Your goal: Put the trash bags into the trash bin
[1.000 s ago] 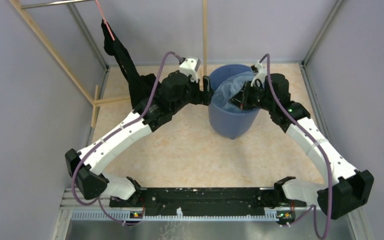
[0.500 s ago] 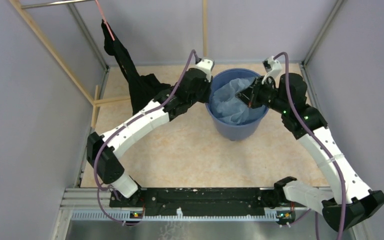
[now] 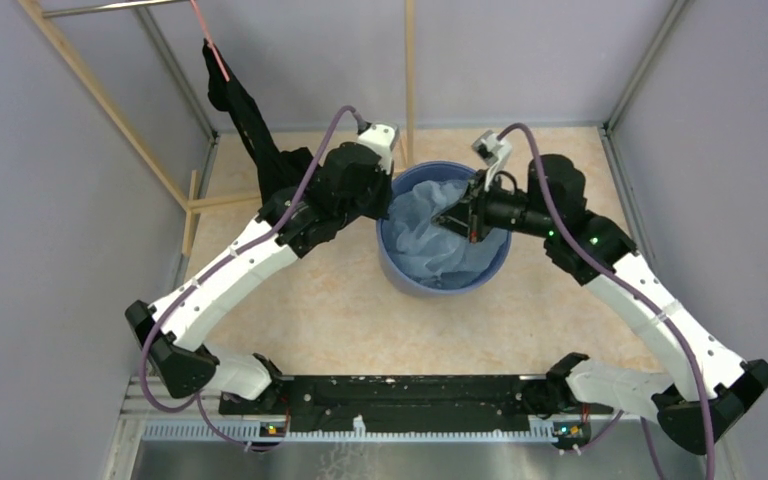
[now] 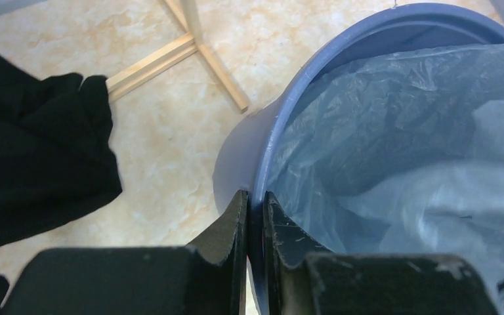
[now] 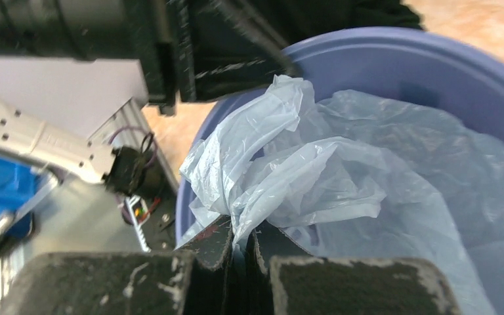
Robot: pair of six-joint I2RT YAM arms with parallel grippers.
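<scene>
Trash bag (image 3: 430,245) sits bunched inside trash bin (image 3: 438,287); film looks light, limp and slippery, so right gripper (image 5: 239,231) clenched on a gathered wad seems the sound hold, left gripper (image 4: 254,202) clamping the rim.

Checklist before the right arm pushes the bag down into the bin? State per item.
1. Left gripper clamped on the bin rim: ok, one finger on each side of the wall.
2. Right gripper holding the bag: ok, film is bunched between its fingers.
3. Bag over the bin's opening: ok, no film seen hanging outside in the top view.
4. Bin sitting flat on the table: cannot tell.
5. Black cloth away from the bin: ok, bare table lies between them.
</scene>
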